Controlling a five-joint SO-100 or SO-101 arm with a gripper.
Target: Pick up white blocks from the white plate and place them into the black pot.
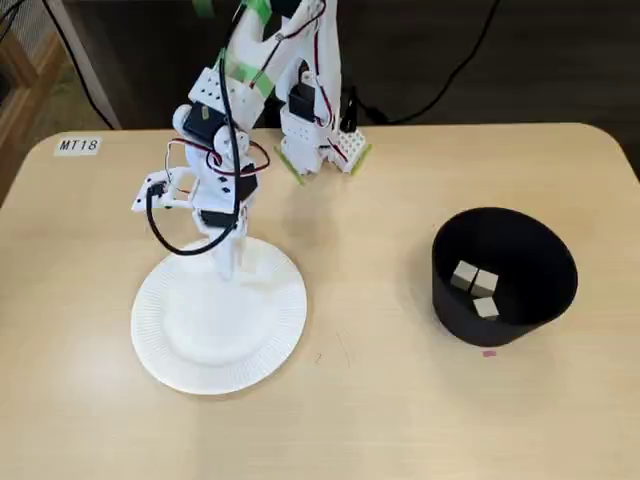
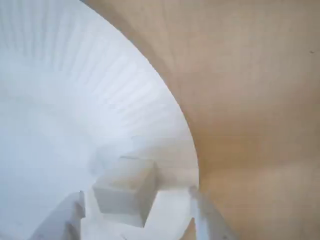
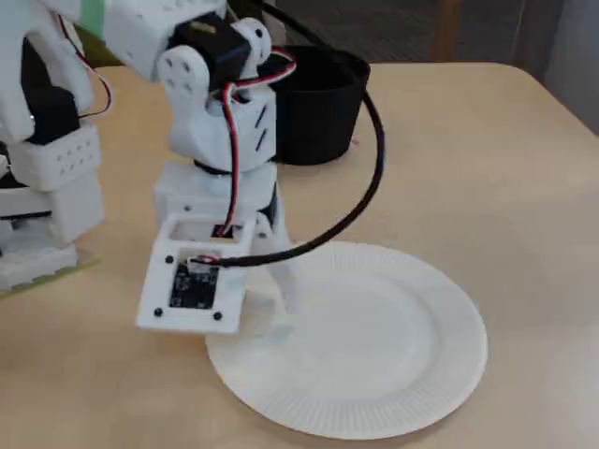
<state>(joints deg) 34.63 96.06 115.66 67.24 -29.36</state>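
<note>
In a fixed view from above, the white plate (image 1: 220,330) lies on the left part of the tabletop (image 1: 360,400), and the white arm (image 1: 225,150) reaches down from the far edge onto the plate's far rim. The tool (image 1: 232,262) is down at the plate there. The wrist view shows it best: one pale block (image 2: 125,192) sits on the plate (image 2: 60,100) just inside the ribbed rim, between the two fingers (image 2: 207,215) of the tool (image 2: 135,212). The fingers stand on either side of the block with small gaps showing, so the tool is spread apart and not yet clamped on it. In the other fixed view the tool (image 3: 281,299) is at the far-left rim of the plate (image 3: 374,365), and the block itself is hidden behind the arm. To the right in the view from above, well apart from the plate, stands the black pot (image 1: 505,275), upright, with three pale blocks (image 1: 475,285) lying close together on its floor.
</note>
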